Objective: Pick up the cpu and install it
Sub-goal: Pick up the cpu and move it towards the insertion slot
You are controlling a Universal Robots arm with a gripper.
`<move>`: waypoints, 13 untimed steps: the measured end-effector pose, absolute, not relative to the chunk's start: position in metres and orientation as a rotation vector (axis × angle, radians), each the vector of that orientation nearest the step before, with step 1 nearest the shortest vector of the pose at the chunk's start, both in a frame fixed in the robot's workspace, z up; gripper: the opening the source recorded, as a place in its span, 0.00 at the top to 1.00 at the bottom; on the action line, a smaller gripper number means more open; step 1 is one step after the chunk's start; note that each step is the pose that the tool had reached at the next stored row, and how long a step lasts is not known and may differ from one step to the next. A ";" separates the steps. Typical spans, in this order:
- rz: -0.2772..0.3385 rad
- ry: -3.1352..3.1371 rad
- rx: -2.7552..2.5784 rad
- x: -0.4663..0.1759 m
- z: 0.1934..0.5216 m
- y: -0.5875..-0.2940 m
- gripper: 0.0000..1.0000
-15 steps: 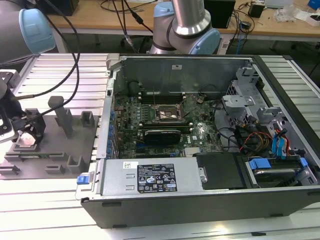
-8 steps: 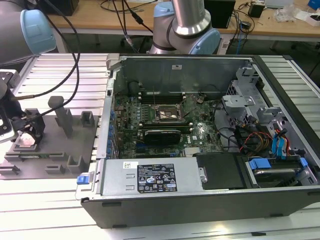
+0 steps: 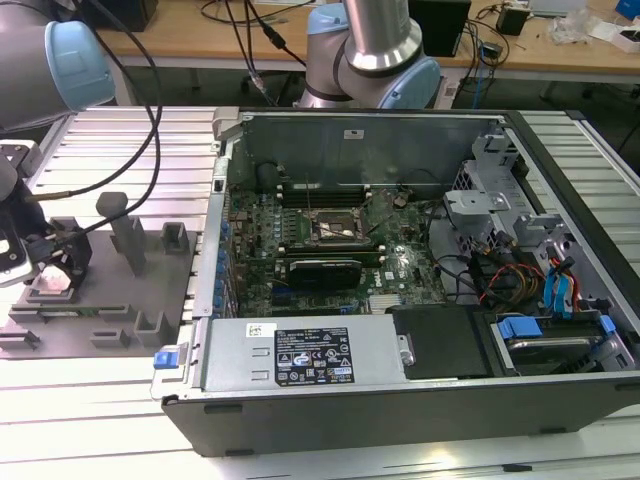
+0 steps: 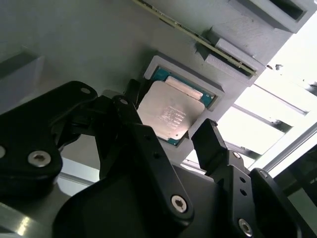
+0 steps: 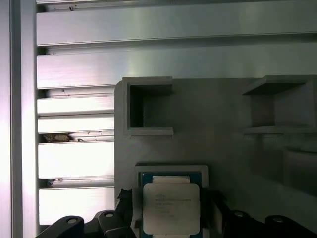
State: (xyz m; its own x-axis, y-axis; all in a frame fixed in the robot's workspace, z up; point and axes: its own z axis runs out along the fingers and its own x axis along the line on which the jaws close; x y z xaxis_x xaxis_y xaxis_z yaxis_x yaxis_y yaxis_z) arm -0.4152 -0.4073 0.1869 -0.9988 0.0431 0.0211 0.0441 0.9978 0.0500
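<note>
Likely hazard here: a squeeze landing on the raised rim of the grey fixture plate [image 5: 223,148] rather than on the chip's own edges, through jaws set slightly off-centre or too high. Equally possible: a lopsided pinch tipping the cpu [image 4: 171,116] in its recess, with a slip on the lift or a skewed ride toward the motherboard socket [image 3: 335,232], and harm to the contacts from a crooked seating.

Seen in both wrist views lying flat, metal top up, in a shallow square pocket of the plate, with nothing touching it. Straddled by the gripper [image 4: 169,104], fingers [image 4: 208,136] spread wide, one to each side of the pocket and just clear of the chip, nothing pinched.

In the exterior view, set low over the plate at the exterior view's left on the slatted desk [image 3: 120,420], well apart from the open computer case [image 3: 400,380] and the socket inside it.
</note>
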 end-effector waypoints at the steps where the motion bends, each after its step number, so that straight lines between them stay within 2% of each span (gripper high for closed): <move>1: -0.079 -3.120 -0.068 -0.415 0.187 -0.407 0.30; 7: -0.079 -3.120 -0.068 -0.415 0.187 -0.407 0.32; 8: -0.079 -3.120 -0.068 -0.415 0.187 -0.407 0.39; 13: -0.079 -3.120 -0.068 -0.415 0.188 -0.407 0.39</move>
